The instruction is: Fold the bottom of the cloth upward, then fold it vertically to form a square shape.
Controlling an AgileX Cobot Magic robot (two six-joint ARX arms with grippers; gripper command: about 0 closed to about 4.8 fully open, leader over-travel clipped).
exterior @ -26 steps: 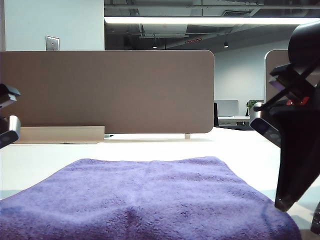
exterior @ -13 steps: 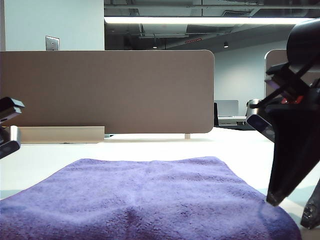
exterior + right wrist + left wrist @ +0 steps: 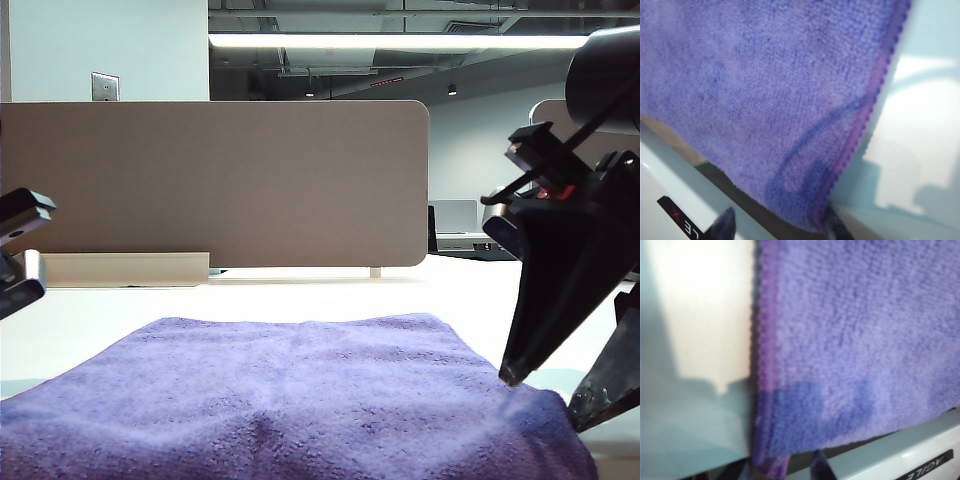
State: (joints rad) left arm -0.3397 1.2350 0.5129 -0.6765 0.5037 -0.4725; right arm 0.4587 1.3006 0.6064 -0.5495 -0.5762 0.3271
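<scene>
Table (image 3: 90, 310) — pale, bare beyond the towel. The cloth (image 3: 300, 400) lies flat across its near part; soft, light, limp, fuzzy nap, so best pinched at stitched corners. Right gripper (image 3: 555, 395) spread apart over the near right corner, holding nothing. Left gripper (image 3: 782, 465) at the near left corner — spread, empty.

I'm working in an open-plan office. Beyond the towel, a tan desk partition (image 3: 215, 180) stands across the far edge of the white counter (image 3: 300, 295). Past it I see a monitor (image 3: 455, 215) on another desk, an exposed ceiling with a long strip light (image 3: 400, 41), and a wall plate (image 3: 104, 86).
</scene>
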